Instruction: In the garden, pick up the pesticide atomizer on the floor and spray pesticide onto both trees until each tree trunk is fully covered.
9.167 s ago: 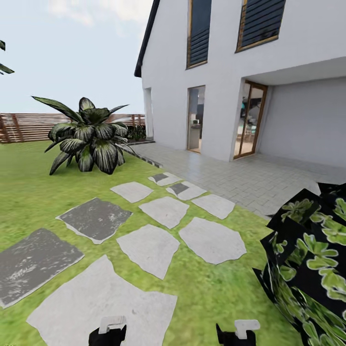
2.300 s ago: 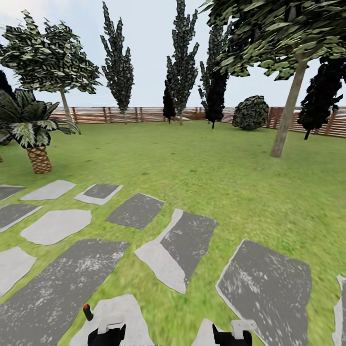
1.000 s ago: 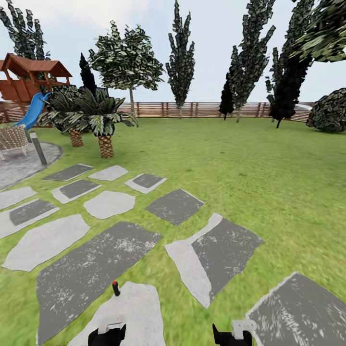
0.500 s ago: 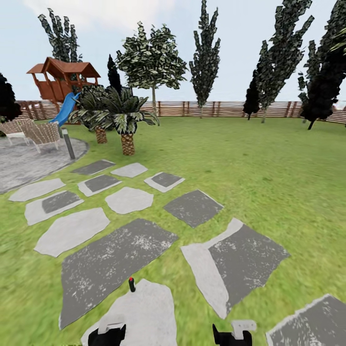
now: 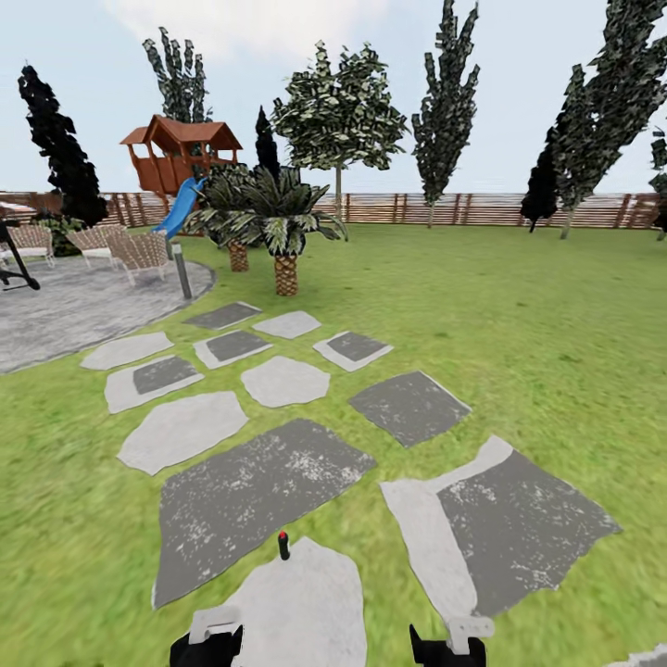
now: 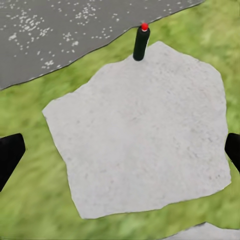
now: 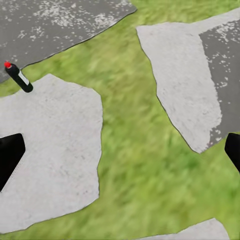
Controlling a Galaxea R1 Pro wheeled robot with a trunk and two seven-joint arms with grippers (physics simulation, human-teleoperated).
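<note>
The pesticide atomizer (image 5: 283, 546), a slim dark bottle with a red top, stands upright at the far edge of a pale paving slab (image 5: 296, 611), just ahead of the robot and nearer its left side, where the slab meets a strip of grass (image 5: 519, 343) and a darker slab (image 5: 255, 496) beyond. The left gripper (image 5: 207, 639) hangs low over that pale slab, well short of the bottle and not touching it; its dark fingers (image 6: 9, 156) stand spread wide apart with nothing between them. The right gripper (image 5: 454, 641) hovers over grass between slabs, its fingers (image 7: 9, 156) likewise parted and empty. Farther off, stepping stones lead toward two short palms (image 5: 278, 218), a grey bollard lamp (image 5: 182, 270), wicker chairs (image 5: 139, 252) on a paved circle and a red-brown playhouse (image 5: 181, 157) with a blue slide. A slatted wooden fence (image 5: 463, 209) closes the lawn, with dark cypress-like trees (image 5: 448, 102) before it.
</note>
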